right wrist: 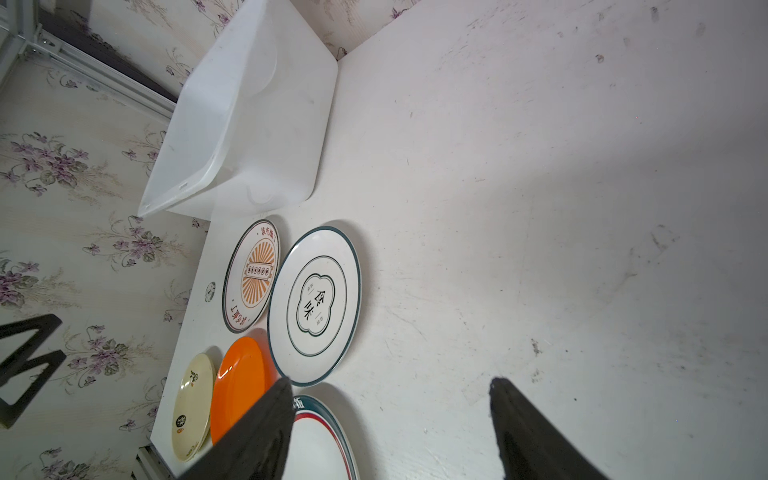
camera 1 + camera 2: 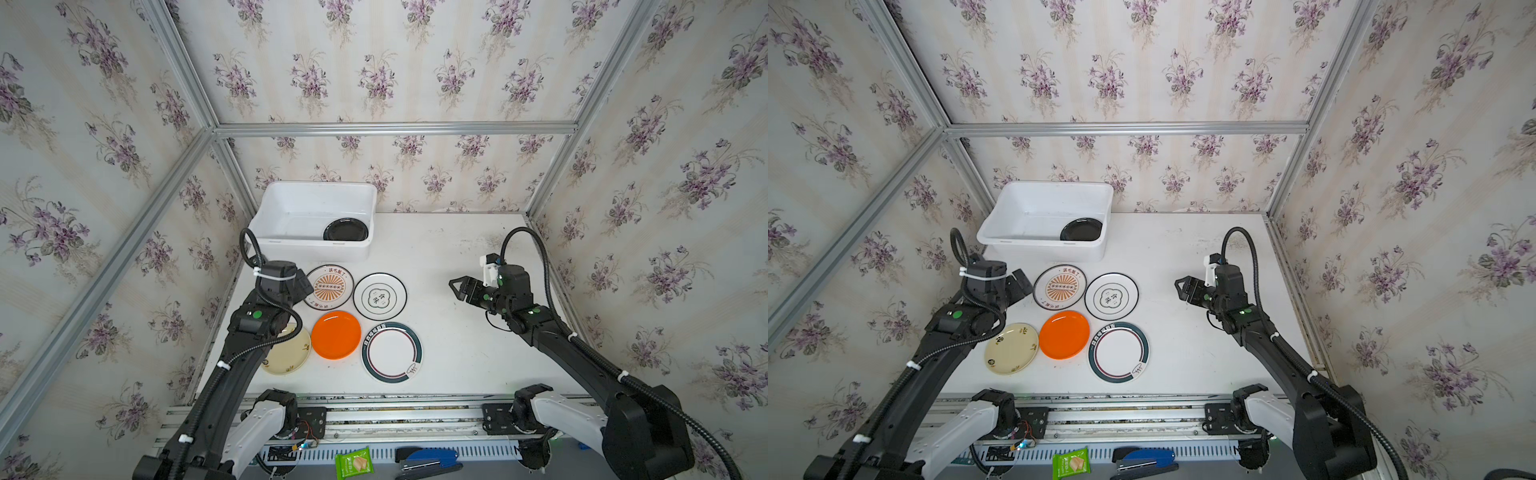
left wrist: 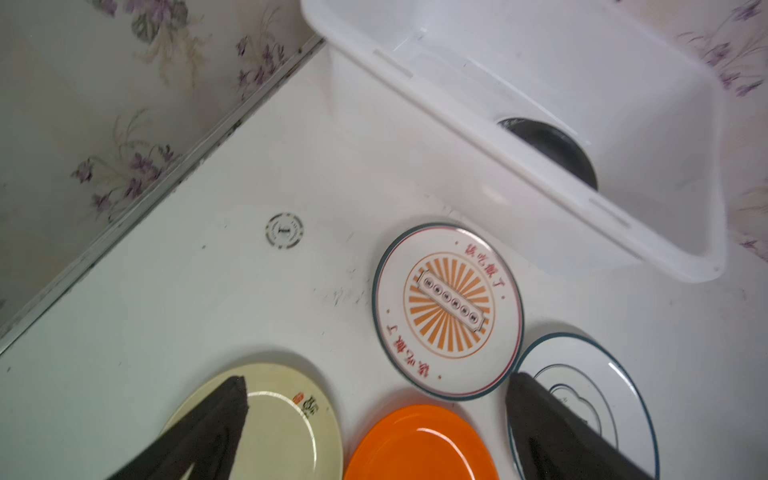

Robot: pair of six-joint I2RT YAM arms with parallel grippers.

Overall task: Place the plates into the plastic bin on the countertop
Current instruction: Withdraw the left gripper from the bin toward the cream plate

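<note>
Plates [image 2: 336,335] are lying clustered near left; one black plate [image 2: 345,230] is sitting in the bin [image 2: 311,249], far left. Left gripper [image 3: 376,380], gaping wide and empty, is hovering near the cream plate; pinching its rim squarely looks best. Right gripper [image 2: 457,289] is hanging open, empty.

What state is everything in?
White rectangular plastic bin: holds one plate.
Black round plate: inside bin.
Orange round plate: on countertop.
Cream floral plate: on countertop.
Orange-sunburst plate: on countertop.
Black-rimmed emblem plate: on countertop.
Teal-banded white plate: on countertop.
Left gripper: open, empty.
Right gripper: open, empty.
</note>
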